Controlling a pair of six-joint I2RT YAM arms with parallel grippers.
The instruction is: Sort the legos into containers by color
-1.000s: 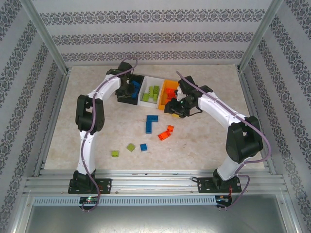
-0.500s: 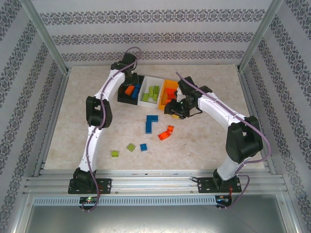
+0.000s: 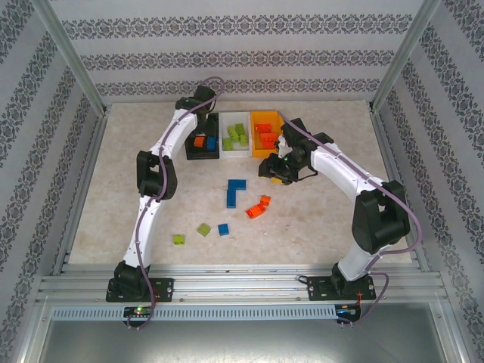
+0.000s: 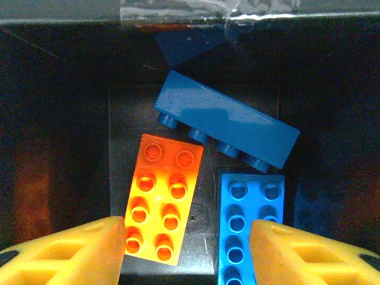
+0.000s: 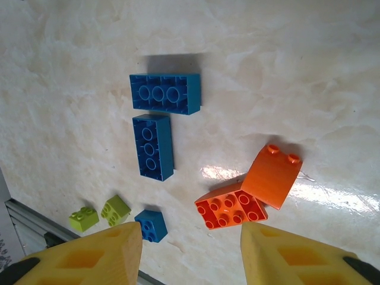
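The left gripper (image 4: 187, 228) hung over the black bin (image 4: 59, 148), fingers parted and empty. An orange brick (image 4: 161, 199) lay loose below it beside two blue bricks (image 4: 228, 122). That brick looked mis-sorted, and a finger pulling back might catch its edge. Right of the black bin, the right gripper (image 5: 190, 237) hovered open, holding nothing, above glossy studded orange bricks (image 5: 231, 211) on the marbled table (image 5: 297, 59). The sloped brick's slick plastic could slip from a pinch.
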